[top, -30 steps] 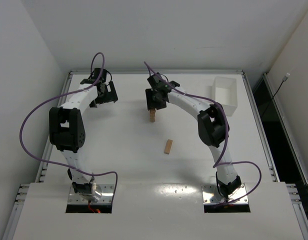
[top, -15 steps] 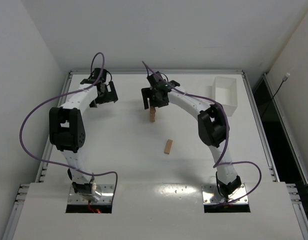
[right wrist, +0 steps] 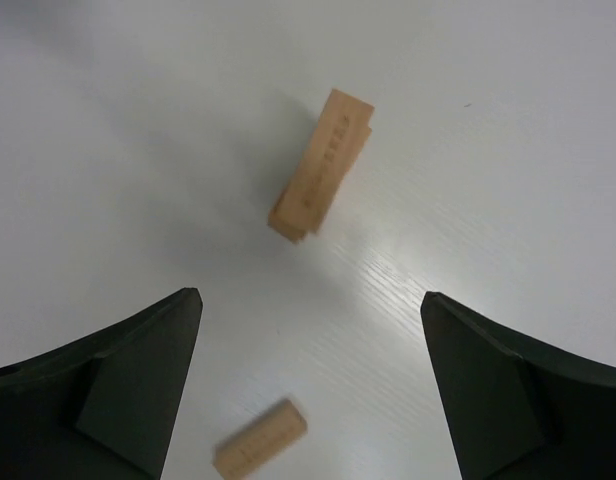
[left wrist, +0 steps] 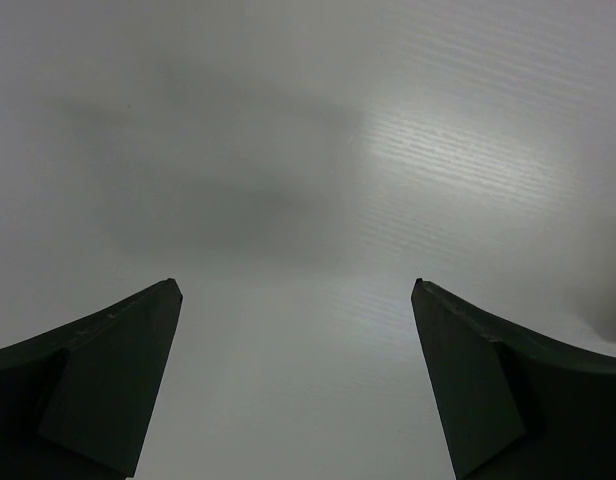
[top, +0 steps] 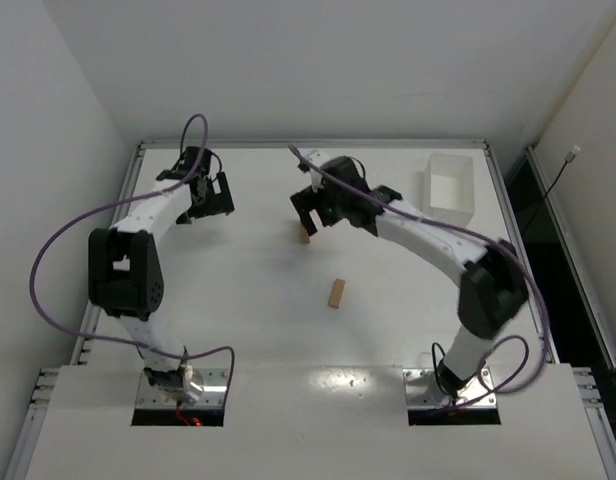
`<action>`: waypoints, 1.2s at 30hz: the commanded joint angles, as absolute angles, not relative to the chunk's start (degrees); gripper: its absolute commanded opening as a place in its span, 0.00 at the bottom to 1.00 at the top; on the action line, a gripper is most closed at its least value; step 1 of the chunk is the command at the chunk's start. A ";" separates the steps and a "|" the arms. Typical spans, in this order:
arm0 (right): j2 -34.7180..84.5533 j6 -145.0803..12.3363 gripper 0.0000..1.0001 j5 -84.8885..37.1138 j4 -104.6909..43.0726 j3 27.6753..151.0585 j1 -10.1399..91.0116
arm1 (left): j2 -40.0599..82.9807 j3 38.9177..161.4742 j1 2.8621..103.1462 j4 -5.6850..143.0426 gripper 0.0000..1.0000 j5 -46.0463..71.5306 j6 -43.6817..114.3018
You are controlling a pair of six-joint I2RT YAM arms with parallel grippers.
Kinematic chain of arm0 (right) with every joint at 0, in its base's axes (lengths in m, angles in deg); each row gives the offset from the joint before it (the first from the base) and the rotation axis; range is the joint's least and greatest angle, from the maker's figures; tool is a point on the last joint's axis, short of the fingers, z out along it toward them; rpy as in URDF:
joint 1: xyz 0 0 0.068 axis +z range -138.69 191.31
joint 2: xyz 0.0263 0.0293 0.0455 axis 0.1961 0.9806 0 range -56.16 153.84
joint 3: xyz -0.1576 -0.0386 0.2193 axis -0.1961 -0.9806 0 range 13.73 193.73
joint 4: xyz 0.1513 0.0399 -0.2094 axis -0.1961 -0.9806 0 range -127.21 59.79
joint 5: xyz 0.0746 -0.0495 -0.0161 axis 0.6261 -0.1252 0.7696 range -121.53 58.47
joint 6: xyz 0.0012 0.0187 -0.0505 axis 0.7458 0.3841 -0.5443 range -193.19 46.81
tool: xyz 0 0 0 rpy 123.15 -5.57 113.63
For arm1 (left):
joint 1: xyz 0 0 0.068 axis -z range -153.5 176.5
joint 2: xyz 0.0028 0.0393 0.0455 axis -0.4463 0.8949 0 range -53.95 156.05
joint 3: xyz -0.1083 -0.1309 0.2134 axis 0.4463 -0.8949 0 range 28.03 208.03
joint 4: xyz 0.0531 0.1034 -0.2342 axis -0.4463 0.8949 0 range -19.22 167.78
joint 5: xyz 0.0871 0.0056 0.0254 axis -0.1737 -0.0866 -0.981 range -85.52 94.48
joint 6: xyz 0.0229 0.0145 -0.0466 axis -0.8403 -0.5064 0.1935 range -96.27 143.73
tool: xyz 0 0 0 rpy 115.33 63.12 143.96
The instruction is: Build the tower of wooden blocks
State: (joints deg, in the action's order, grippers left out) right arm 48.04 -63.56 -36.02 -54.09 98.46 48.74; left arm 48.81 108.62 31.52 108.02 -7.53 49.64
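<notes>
The tower (top: 304, 236), a short stack of tan wood blocks, stands on the white table at mid-back. From above in the right wrist view the tower (right wrist: 320, 168) shows as a narrow layered column. My right gripper (top: 310, 212) hovers just over and behind it, open and holding nothing; in its own view the right gripper (right wrist: 310, 294) has wide-apart jaws. One loose wood block (top: 336, 292) lies flat nearer the arm bases, and the same block (right wrist: 260, 452) appears low in the right wrist view. My left gripper (top: 213, 197) is open at the back left, and the left gripper (left wrist: 296, 282) sees only bare table.
A white rectangular tray (top: 450, 187) sits at the back right corner. The table's raised metal edge (top: 138, 165) runs along the left and back sides. Purple cables loop off both arms.
The right gripper opened, came off the tower and rose above it, while its elbow swung out to the right. The left arm shifted slightly.
</notes>
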 commanded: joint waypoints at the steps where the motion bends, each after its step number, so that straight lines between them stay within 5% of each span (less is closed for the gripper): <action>1: 30.54 -74.05 0.89 -36.01 -36.40 86.68 47.70 | 38.71 102.40 33.62 103.31 1.00 -6.86 46.59; 4: 19.00 -79.33 0.91 -43.37 -29.17 76.07 46.47 | 31.67 96.33 37.83 101.20 1.00 -1.25 42.56; 8: 16.08 -74.01 0.91 -56.74 -41.14 73.41 39.12 | 24.03 90.10 49.15 100.40 1.00 2.18 40.87; 16: 24.86 -60.18 0.91 -48.17 -61.04 70.69 18.36 | 30.40 97.42 75.43 104.16 0.93 5.35 35.35; 25: 29.09 -56.14 0.89 -43.04 -64.14 73.49 9.82 | 57.73 120.90 78.98 117.00 0.76 5.88 34.37; 36: 27.86 -55.61 0.89 -39.79 -64.67 72.97 7.44 | 65.67 125.50 77.57 121.06 0.65 13.88 37.70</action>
